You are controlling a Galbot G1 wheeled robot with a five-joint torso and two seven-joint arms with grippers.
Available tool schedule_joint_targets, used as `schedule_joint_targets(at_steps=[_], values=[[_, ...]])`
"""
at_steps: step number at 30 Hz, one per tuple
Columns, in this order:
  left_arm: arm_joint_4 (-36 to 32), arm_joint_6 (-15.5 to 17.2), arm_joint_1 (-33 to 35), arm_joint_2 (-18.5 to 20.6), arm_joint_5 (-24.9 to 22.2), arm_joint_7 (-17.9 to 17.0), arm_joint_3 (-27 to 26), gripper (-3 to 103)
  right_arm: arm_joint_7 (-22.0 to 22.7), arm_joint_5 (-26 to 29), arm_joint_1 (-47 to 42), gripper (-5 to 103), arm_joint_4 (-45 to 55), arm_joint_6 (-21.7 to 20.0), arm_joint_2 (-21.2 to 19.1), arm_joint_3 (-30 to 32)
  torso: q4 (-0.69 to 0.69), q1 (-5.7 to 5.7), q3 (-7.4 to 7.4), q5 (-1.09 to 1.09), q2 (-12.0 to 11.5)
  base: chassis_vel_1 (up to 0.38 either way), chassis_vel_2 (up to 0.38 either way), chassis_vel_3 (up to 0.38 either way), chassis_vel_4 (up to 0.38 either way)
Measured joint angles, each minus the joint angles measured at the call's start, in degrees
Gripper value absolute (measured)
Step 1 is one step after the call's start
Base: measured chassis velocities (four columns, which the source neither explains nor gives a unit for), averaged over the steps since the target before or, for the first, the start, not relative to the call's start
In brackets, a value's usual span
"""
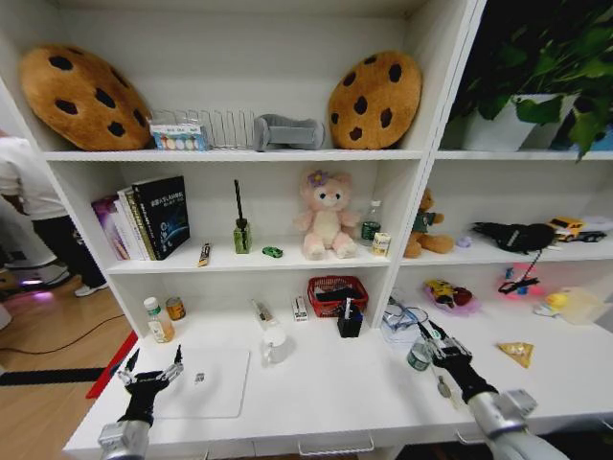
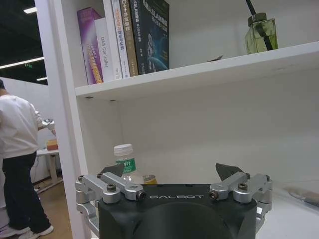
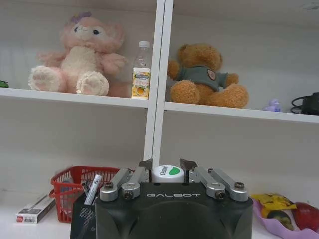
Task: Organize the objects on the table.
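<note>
White table (image 1: 326,393), right hand (image 3: 167,165) around small bottle (image 3: 168,173), left hand (image 1: 151,369) spread.

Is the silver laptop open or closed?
Closed. The laptop lies flat on the white table, lid down, no screen showing.

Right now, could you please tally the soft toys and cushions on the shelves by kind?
Cookie-shaped cushions: 2, the left cookie cushion and the right cookie cushion.
Plush toys: 2, the pink plush and the brown teddy bear.
Total: 4.
</note>
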Motion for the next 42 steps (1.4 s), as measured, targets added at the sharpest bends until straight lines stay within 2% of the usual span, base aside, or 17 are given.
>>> schedule_joint_targets(at_steps=[4,8,10,11,14,17,19,21,24,30,31,32,33,42], values=[[-0.01,-0.41,0.38,-0.5,0.43,0.15,-0.31,100,-0.49,-0.97,-3.33,29,-0.04,2.67,2.0,0.83,-0.01,0.0,0.0,0.0,0.0,0.0,0.0,0.0,0.0],[-0.76,-0.66,1.09,-1.74,0.71,0.18,-0.96,100,-1.26,-2.5,-7.57,29,-1.75,7.4,4.47,0.95,0.03,0.0,0.0,0.02,0.0,0.0,0.0,0.0,0.0],[-0.86,-0.75,1.24,-2.23,1.01,0.2,-1.05,100,-0.06,-4.69,-9.92,29,-3.35,10.22,6.39,0.05,0.01,0.0,0.01,0.01,0.0,0.0,0.0,0.0,0.0],[-0.86,-0.75,1.24,-2.23,1.01,0.2,-1.05,100,-0.06,-4.69,-9.92,29,-3.35,10.22,6.39,0.05,0.01,0.0,0.01,0.01,0.0,0.0,0.0,0.0,0.0],[-0.8,-0.96,1.33,-2.72,1.45,0.32,-1.0,100,1.68,-7.96,-13.32,29,-5.82,14.85,8.64,-1.66,-0.01,0.0,0.01,0.01,0.0,0.0,0.0,0.0,0.0],[-0.79,-1.07,1.46,-2.84,1.52,0.34,-1.07,100,2.11,-8.55,-14.35,29,-6.15,16.07,8.91,-2.04,0.0,0.0,0.0,0.02,0.0,0.0,0.0,0.0,0.0],[-0.78,-1.24,1.69,-2.98,1.54,0.35,-1.47,100,3.28,-10.12,-16.91,29,-7.0,18.79,9.04,-3.04,0.03,0.0,0.01,0.0,0.0,0.0,0.0,0.0,0.0],[-0.78,-1.25,1.7,-2.98,1.54,0.35,-1.51,100,3.34,-10.2,-17.02,29,-7.06,18.92,9.04,-3.08,0.03,0.0,0.01,0.0,0.0,0.0,0.0,0.0,0.0],[-0.8,-1.37,1.61,-2.99,1.31,0.34,-1.83,100,5.33,-12.65,-19.34,29,-10.37,22.2,9.22,-4.67,0.0,0.0,0.01,0.0,-0.01,0.0,0.0,0.0,0.0],[-0.25,-1.53,1.32,-2.99,1.42,0.36,-1.45,100,7.89,-12.94,-17.64,29,-16.72,22.7,10.02,-7.98,0.0,0.0,0.01,0.02,0.0,0.0,0.0,0.0,0.0],[-0.13,-1.54,1.1,-2.98,1.45,0.4,-1.1,100,9.21,-11.48,-14.69,29,-23.62,22.02,10.03,-11.33,0.03,0.0,0.01,-0.01,-0.01,0.0,0.0,0.0,0.0],[-0.12,-1.54,1.06,-2.79,1.46,0.39,-1.02,100,9.53,-12.42,-11.25,29,-30.98,22.52,10.02,-13.23,0.01,0.0,0.01,0.06,-0.01,0.0,0.0,0.0,0.0],[-0.06,-1.54,1.19,-2.59,1.46,0.38,-1.04,100,9.57,-13.58,-8.61,29,-36.26,23.24,9.95,-14.55,-0.01,0.0,0.01,0.01,-0.01,0.0,0.0,0.0,0.0],[-0.04,-1.53,1.87,-2.3,1.5,0.35,-1.2,100,8.96,-14.16,-0.41,29,-49.02,23.83,8.41,-17.44,0.02,0.0,0.01,0.02,-0.01,0.0,0.0,0.0,0.0]])
